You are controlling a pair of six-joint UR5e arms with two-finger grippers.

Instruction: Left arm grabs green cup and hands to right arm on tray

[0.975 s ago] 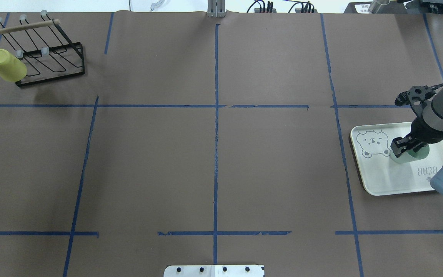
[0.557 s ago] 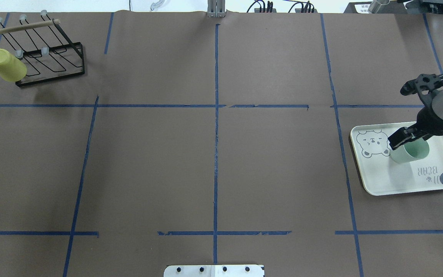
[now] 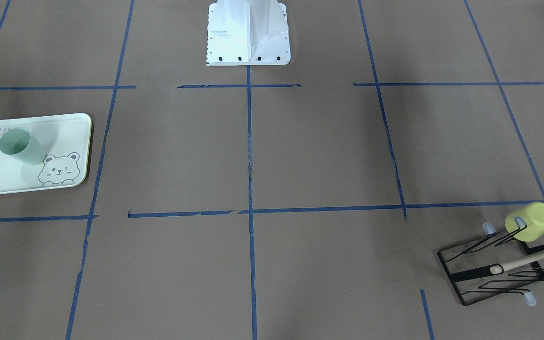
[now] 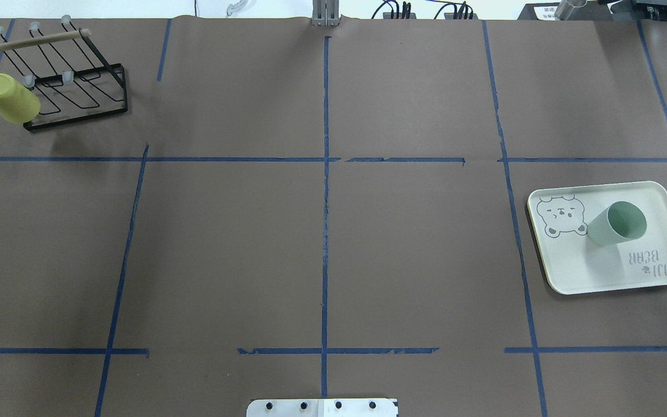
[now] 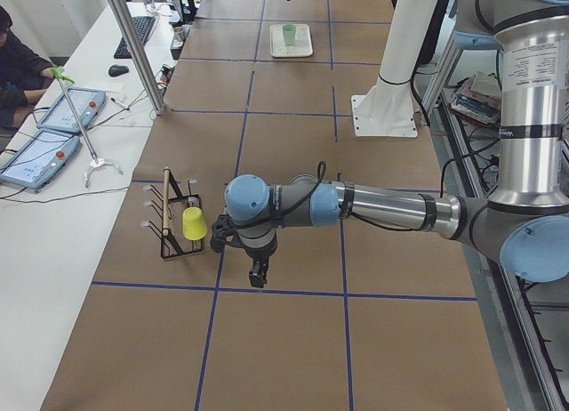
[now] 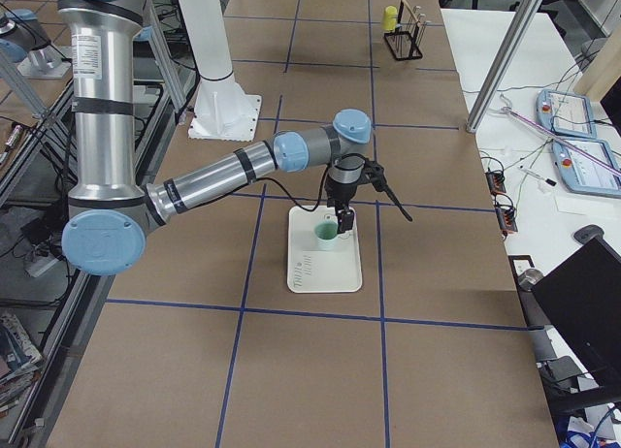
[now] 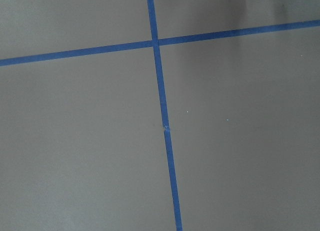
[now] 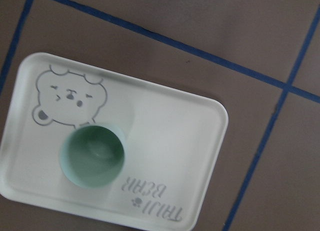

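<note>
The pale mint-green cup (image 4: 614, 226) stands upright, mouth up, on the cream tray (image 4: 588, 272) next to its bear drawing. It also shows in the front view (image 3: 19, 147) and from above in the right wrist view (image 8: 92, 156), free of any fingers. No arm shows in the overhead or front views. My right gripper (image 6: 340, 218) shows only in the exterior right view, hanging by the cup (image 6: 327, 237); it is open. My left gripper (image 5: 258, 280) shows only in the exterior left view, pointing down over bare table; it is open.
A yellow-green cup (image 4: 10, 98) hangs on a black wire rack (image 4: 79, 98) at the far left corner. Blue tape lines cross the brown table cover. The white robot base plate (image 4: 322, 407) sits at the near edge.
The right gripper, which was on the green cup, has let go, risen and drawn off the overhead view's right edge. The cup stays standing on the tray.
</note>
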